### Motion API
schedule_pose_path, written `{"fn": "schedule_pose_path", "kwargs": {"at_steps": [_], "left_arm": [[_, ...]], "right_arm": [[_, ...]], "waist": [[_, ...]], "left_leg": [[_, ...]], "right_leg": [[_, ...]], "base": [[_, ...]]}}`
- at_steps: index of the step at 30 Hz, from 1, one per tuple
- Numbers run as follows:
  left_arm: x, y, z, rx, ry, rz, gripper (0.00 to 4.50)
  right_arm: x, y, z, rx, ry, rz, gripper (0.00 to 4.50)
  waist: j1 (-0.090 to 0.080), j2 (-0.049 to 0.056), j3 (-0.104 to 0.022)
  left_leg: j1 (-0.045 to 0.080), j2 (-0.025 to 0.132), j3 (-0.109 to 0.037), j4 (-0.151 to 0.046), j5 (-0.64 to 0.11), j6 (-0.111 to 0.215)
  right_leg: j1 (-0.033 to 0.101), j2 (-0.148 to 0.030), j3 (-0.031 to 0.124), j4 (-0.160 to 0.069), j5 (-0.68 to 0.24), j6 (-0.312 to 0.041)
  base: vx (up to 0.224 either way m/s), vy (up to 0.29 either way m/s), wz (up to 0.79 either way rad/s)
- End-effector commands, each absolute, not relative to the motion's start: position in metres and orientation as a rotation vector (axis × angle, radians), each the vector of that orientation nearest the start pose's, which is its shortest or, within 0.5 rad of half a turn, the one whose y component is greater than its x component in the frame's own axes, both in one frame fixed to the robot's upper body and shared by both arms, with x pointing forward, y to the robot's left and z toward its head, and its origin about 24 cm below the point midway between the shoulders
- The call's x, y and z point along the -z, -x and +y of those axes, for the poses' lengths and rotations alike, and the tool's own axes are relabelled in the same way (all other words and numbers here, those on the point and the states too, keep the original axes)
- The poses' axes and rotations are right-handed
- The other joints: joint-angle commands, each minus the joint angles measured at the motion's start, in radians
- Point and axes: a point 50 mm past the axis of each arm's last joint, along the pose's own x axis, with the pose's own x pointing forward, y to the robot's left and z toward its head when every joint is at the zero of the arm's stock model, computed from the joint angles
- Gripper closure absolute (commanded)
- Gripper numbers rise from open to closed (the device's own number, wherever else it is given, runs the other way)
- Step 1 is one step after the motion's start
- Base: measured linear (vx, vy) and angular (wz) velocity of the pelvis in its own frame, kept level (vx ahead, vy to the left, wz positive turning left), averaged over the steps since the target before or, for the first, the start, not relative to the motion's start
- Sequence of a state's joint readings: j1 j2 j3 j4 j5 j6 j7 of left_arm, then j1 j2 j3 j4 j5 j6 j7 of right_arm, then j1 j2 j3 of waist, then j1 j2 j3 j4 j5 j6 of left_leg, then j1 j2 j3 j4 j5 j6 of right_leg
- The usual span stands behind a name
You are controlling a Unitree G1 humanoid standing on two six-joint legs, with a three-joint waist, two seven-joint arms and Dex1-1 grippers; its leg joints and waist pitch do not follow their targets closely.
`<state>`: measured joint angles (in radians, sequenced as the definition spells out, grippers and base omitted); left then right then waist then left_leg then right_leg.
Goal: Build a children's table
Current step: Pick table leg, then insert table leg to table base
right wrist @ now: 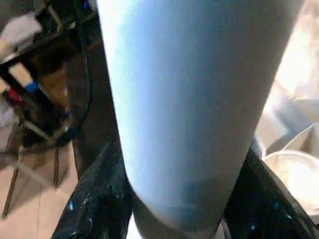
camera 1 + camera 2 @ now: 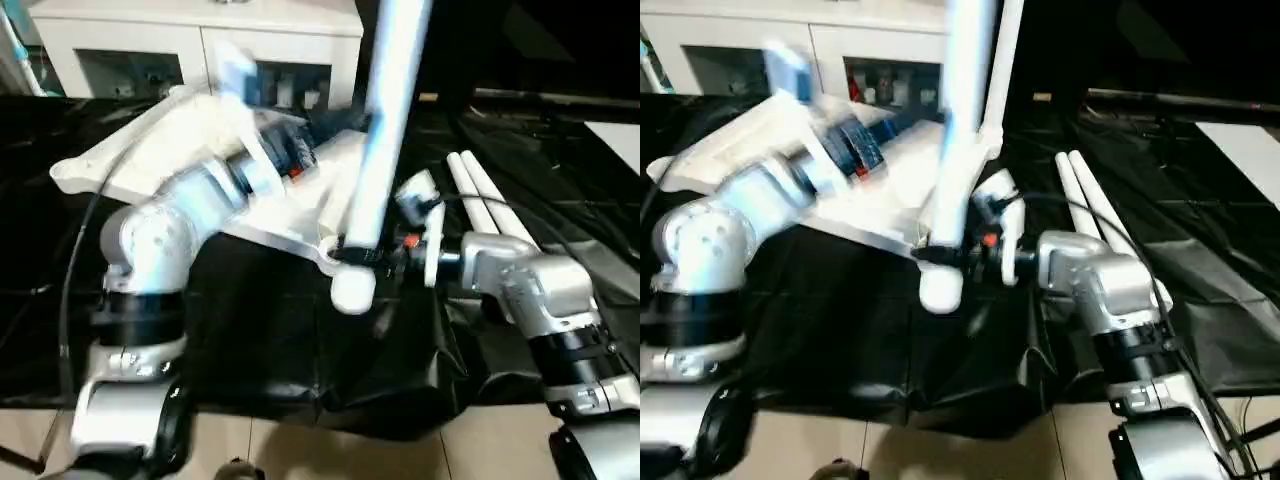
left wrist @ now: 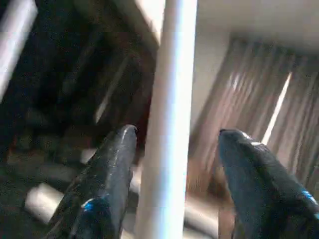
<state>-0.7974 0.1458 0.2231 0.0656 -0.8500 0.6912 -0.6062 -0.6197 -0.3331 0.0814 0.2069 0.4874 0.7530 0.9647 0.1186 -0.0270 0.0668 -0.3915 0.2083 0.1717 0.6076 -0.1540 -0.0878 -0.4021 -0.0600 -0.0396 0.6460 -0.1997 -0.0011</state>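
A black-covered surface (image 2: 260,330) is seen beneath the work, with a white cabinet (image 2: 200,40) behind it. The children's table top (image 2: 180,150) is lying inverted on the surface, tilted, its near corner socket (image 2: 327,250) facing the robot. One tube leg (image 2: 385,120) is held near-upright at that socket by the right claw (image 2: 365,255), which is closed around its lower end. The left claw (image 3: 169,164) is seen with its fingers (image 3: 107,174) spread on either side of the leg, not touching it. Two spare legs (image 2: 485,205) are lying side by side on the surface by the right forearm. Misalignment is judged the main risk: a slanted leg could jam or slide off the socket rim. Whether the leg end is seated cannot be told, as the joint is blurred and partly covered.
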Motion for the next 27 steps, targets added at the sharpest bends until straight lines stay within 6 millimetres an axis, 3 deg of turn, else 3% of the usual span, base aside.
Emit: {"fn": "schedule_pose_path", "kwargs": {"at_steps": [1,4,5,6,7,9,10,11,12,13,14,15,16,17,19,20,21,22,23,25,26,27], "left_arm": [[-0.244,-0.332,0.112,1.059,0.681,-0.304,1.25],[-0.244,-0.337,0.13,1.04,0.891,-0.42,1.16],[-0.239,-0.339,0.132,1.02,0.855,-0.41,1.16],[-0.224,-0.346,0.133,0.959,0.665,-0.338,1.16],[-0.224,-0.346,0.133,0.957,0.661,-0.337,1.16],[-0.205,-0.352,0.129,0.922,0.326,-0.256,1.16],[-0.203,-0.352,0.128,0.921,0.295,-0.244,1.16],[-0.177,-0.357,0.124,0.93,-0.047,-0.107,1.16],[-0.154,-0.362,0.125,0.931,-0.304,0.024,1.16],[-0.145,-0.364,0.126,0.93,-0.42,0.064,1.16],[-0.135,-0.366,0.127,0.942,-0.533,0.113,1.16],[-0.126,-0.369,0.128,0.95,-0.615,0.157,1.16],[-0.122,-0.37,0.129,0.954,-0.649,0.177,1.16],[-0.118,-0.372,0.128,0.965,-0.669,0.2,1.16],[-0.113,-0.374,0.127,0.979,-0.69,0.23,1.16],[-0.107,-0.376,0.127,0.989,-0.756,0.271,1.16],[-0.102,-0.378,0.128,0.992,-0.821,0.303,1.16],[-0.098,-0.379,0.129,0.996,-0.879,0.322,1.16],[-0.098,-0.381,0.13,0.98,-0.91,0.33,1.16],[-0.097,-0.383,0.13,0.966,-0.938,0.336,1.16],[-0.098,-0.388,0.132,0.917,-1.021,0.34,1.16],[-0.098,-0.391,0.134,0.893,-1.051,0.351,1.16]], "right_arm": [[-0.131,-0.32,-0.121,-1.165,-0.257,0.297,2.62],[-0.134,-0.325,-0.126,-1.071,-0.299,0.225,2.63],[-0.134,-0.329,-0.13,-1.015,-0.291,0.21,2.63],[-0.129,-0.337,-0.139,-0.884,-0.241,0.201,2.63],[-0.129,-0.337,-0.14,-0.881,-0.239,0.201,2.63],[-0.122,-0.341,-0.149,-0.794,-0.133,0.204,2.63],[-0.121,-0.341,-0.149,-0.788,-0.126,0.204,2.63],[-0.115,-0.342,-0.157,-0.728,-0.054,0.214,2.63],[-0.111,-0.34,-0.161,-0.719,-0.036,0.22,2.63],[-0.109,-0.339,-0.162,-0.713,-0.033,0.223,2.63],[-0.108,-0.339,-0.163,-0.7,-0.023,0.221,2.63],[-0.107,-0.338,-0.163,-0.691,-0.014,0.22,2.63],[-0.107,-0.337,-0.163,-0.687,-0.01,0.219,2.63],[-0.107,-0.336,-0.163,-0.686,-0.008,0.217,2.63],[-0.106,-0.335,-0.163,-0.683,-0.007,0.213,2.63],[-0.106,-0.334,-0.163,-0.677,-0.007,0.208,2.63],[-0.105,-0.333,-0.163,-0.672,-0.005,0.202,2.63],[-0.104,-0.332,-0.163,-0.668,-0.002,0.197,2.63],[-0.104,-0.331,-0.163,-0.666,-0.002,0.196,2.63],[-0.104,-0.329,-0.164,-0.664,-0.002,0.195,2.63],[-0.103,-0.325,-0.165,-0.656,0.001,0.193,2.63],[-0.102,-0.323,-0.166,-0.654,0.001,0.196,2.63]], "waist": [[0.004,0.006,-0.084],[0.005,0.004,-0.086],[0.003,0.011,-0.086],[0.002,0.011,-0.086],[0.0,0.013,-0.085],[-0.001,0.022,-0.085],[-0.001,0.019,-0.084],[0.006,0.025,-0.086],[0.004,0.023,-0.086],[0.006,0.022,-0.086],[0.007,0.022,-0.088],[0.008,0.028,-0.093],[0.008,0.028,-0.093],[0.005,0.026,-0.096],[0.004,0.035,-0.097],[0.002,0.044,-0.094],[-0.001,0.032,-0.092],[-0.001,0.047,-0.092],[-0.003,0.048,-0.089],[-0.003,0.036,-0.091],[-0.002,0.049,-0.09],[-0.001,0.048,-0.091]], "left_leg": [[0.017,0.007,0.001,-0.059,-0.148,-0.004],[0.018,0.006,0.001,-0.059,-0.151,-0.007],[0.02,0.005,-0.001,-0.06,-0.155,-0.011],[0.022,0.008,-0.003,-0.063,-0.16,-0.014],[0.024,0.009,-0.004,-0.066,-0.166,-0.017],[0.028,0.012,-0.004,-0.067,-0.183,-0.035],[0.028,0.012,-0.008,-0.07,-0.182,-0.036],[0.031,0.013,-0.01,-0.072,-0.182,-0.039],[0.03,0.011,-0.009,-0.072,-0.186,-0.04],[0.03,0.01,-0.01,-0.072,-0.19,-0.041],[0.028,0.011,-0.01,-0.073,-0.181,-0.049],[0.024,0.01,-0.011,-0.07,-0.147,-0.054],[0.024,0.01,-0.011,-0.07,-0.147,-0.054],[0.024,0.009,-0.009,-0.067,-0.132,-0.056],[0.022,0.009,-0.009,-0.063,-0.125,-0.049],[0.023,0.006,-0.007,-0.062,-0.138,-0.046],[0.023,0.005,-0.008,-0.064,-0.174,-0.038],[0.025,0.006,-0.009,-0.063,-0.184,-0.041],[0.025,0.006,-0.009,-0.064,-0.199,-0.037],[0.024,0.005,-0.009,-0.064,-0.197,-0.029],[0.023,0.004,-0.008,-0.062,-0.192,-0.025],[0.023,0.004,-0.009,-0.062,-0.196,-0.023]], "right_leg": [[0.06,-0.058,0.032,-0.072,-0.034,-0.227],[0.062,-0.059,0.032,-0.072,-0.04,-0.231],[0.059,-0.057,0.031,-0.075,-0.047,-0.222],[0.057,-0.057,0.031,-0.078,-0.064,-0.203],[0.054,-0.056,0.031,-0.08,-0.085,-0.185],[0.052,-0.057,0.032,-0.082,-0.123,-0.149],[0.052,-0.059,0.033,-0.086,-0.129,-0.139],[0.048,-0.057,0.034,-0.087,-0.126,-0.109],[0.05,-0.056,0.034,-0.083,-0.12,-0.099],[0.052,-0.056,0.036,-0.084,-0.118,-0.079],[0.056,-0.06,0.036,-0.078,-0.101,-0.083],[0.059,-0.061,0.035,-0.072,-0.032,-0.112],[0.059,-0.061,0.035,-0.072,-0.032,-0.112],[0.06,-0.06,0.034,-0.064,0.031,-0.141],[0.063,-0.062,0.033,-0.057,0.103,-0.196],[0.059,-0.06,0.033,-0.062,0.097,-0.204],[0.066,-0.061,0.033,-0.069,0.06,-0.21],[0.063,-0.063,0.034,-0.068,0.047,-0.212],[0.065,-0.063,0.035,-0.071,0.029,-0.213],[0.071,-0.064,0.036,-0.072,0.01,-0.214],[0.069,-0.063,0.036,-0.074,0.003,-0.213],[0.069,-0.064,0.036,-0.077,-0.01,-0.209]], "base": [[0.0,0.0,0.0],[0.0,0.0,0.0],[0.0,0.0,0.0],[0.0,0.0,0.0],[0.0,0.0,0.0],[0.0,0.0,0.0],[0.0,0.0,0.0],[0.0,0.0,0.0],[0.0,0.0,0.0],[0.0,0.0,0.0],[0.0,0.0,0.0],[0.0,0.0,0.0],[0.0,0.0,0.0],[0.0,0.0,0.0],[0.0,0.0,0.0],[0.0,0.0,0.0],[0.0,0.0,0.0],[0.0,0.0,0.0],[0.0,0.0,0.0],[0.0,0.0,0.0],[0.0,0.0,0.0],[0.0,0.0,0.0]]}}
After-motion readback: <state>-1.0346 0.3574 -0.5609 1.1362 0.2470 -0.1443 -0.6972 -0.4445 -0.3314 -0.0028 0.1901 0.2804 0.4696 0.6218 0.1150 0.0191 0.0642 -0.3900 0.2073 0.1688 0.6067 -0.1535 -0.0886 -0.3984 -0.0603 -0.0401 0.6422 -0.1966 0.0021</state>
